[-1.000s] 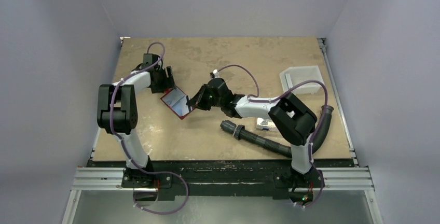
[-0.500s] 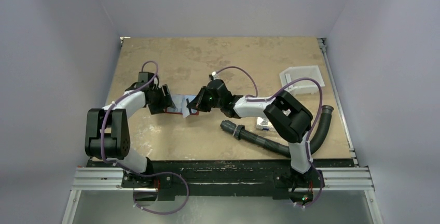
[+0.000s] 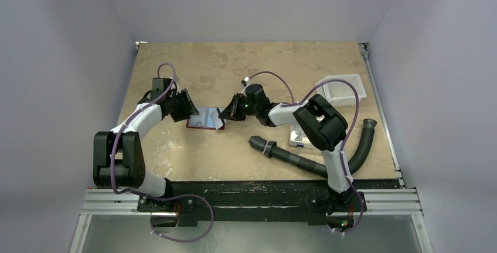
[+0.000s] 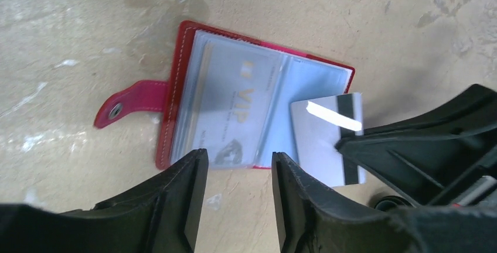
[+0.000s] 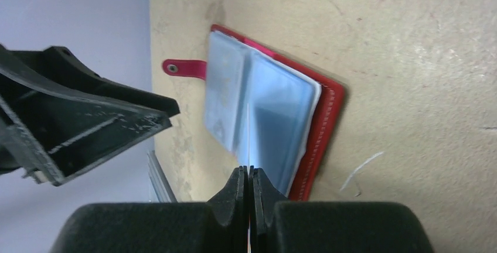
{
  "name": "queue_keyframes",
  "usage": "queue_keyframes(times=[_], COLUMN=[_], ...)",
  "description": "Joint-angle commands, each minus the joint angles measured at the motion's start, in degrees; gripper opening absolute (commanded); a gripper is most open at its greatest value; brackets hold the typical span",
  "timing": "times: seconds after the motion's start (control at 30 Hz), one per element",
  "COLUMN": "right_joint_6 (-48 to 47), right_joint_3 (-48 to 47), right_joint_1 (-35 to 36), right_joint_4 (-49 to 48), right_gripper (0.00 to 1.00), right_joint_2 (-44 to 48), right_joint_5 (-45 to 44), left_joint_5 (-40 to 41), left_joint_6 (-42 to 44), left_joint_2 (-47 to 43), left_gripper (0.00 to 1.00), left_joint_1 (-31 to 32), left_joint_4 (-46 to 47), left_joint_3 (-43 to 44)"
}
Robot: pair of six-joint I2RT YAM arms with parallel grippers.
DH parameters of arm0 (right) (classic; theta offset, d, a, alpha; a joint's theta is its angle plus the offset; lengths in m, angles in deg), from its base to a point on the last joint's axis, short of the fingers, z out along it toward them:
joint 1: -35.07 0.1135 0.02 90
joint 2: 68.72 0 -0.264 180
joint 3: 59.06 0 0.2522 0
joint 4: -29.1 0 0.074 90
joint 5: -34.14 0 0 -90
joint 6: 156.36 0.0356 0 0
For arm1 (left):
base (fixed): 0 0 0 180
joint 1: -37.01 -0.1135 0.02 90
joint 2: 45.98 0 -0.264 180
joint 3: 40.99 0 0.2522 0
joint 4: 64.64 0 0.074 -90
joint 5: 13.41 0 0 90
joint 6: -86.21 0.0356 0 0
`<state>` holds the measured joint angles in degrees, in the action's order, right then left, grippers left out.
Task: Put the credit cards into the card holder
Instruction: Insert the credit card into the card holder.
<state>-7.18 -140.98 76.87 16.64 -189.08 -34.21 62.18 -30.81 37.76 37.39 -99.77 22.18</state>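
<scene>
Pinches card in right gripper, fingers closed tight on its edge, over right page of holder. Hangs left gripper wide apart, empty, above holder lying open on table.

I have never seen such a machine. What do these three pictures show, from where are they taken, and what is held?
The machine is two robot arms, a left arm and a right arm, bolted at the table's near edge; each ends in a two-finger gripper. The wide picture comes from a fixed camera above. The other two come from a camera on each wrist, so the black shapes in them are fingers. On the table lie an open red card holder, a black hose and a white tray. The right gripper is shut on a grey card, held over the holder's clear sleeves. The left gripper is open, holding nothing, beside the holder. A VIP card sits in one sleeve.
</scene>
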Motion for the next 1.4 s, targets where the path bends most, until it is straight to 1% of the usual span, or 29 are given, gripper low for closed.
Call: queue_keyframes(times=[0.0, 0.13, 0.33, 0.43, 0.57, 0.67, 0.97, 1.13, 1.37], right_joint_6=[-0.21, 0.64, 2.54, 3.03, 1.99, 1.19, 2.76, 3.48, 3.64], right_joint_3=[-2.68, -4.16, -3.36, -2.49, -1.57, -3.28, -4.57, -5.15, -6.46], right_joint_1=[0.41, 0.47, 0.24, 0.11, 0.04, 0.20, 0.13, 0.20, 0.21], right_joint_4=[-5.15, -6.21, -9.28, -9.45, -7.20, -5.11, -6.69, -6.40, -3.51], right_gripper=[0.00, 0.00, 0.00, 0.00, 0.00, 0.00, 0.00, 0.00, 0.00], right_joint_2=[-2.01, -3.96, -4.21, -2.99, -0.01, -1.44, -4.38, -5.33, -6.58], right_joint_5=[5.27, 5.96, 6.30, 5.73, 2.34, 2.39, 4.27, 3.78, 2.50], left_joint_5=[-4.41, -2.51, 1.61, 2.76, 3.89, 3.87, 3.52, 3.52, 3.43], left_joint_6=[-1.07, -0.52, 0.46, 1.19, 1.67, 1.64, 1.43, 1.48, 1.45], left_joint_2=[4.42, 7.44, 8.36, 8.33, 7.87, 7.75, 7.14, 7.00, 6.74], left_gripper=[0.47, 0.46, 0.41, 0.39, 0.38, 0.38, 0.36, 0.36, 0.36], left_joint_1=[-0.29, -0.29, -0.29, -0.29, -0.32, -0.29, -0.29, -0.29, -0.29], left_joint_4=[5.39, 5.79, 5.07, 4.62, 4.53, 4.58, 4.75, 4.67, 4.73], left_joint_3=[2.47, 2.73, 2.02, 1.33, 0.37, 0.26, -0.44, -0.47, -0.71])
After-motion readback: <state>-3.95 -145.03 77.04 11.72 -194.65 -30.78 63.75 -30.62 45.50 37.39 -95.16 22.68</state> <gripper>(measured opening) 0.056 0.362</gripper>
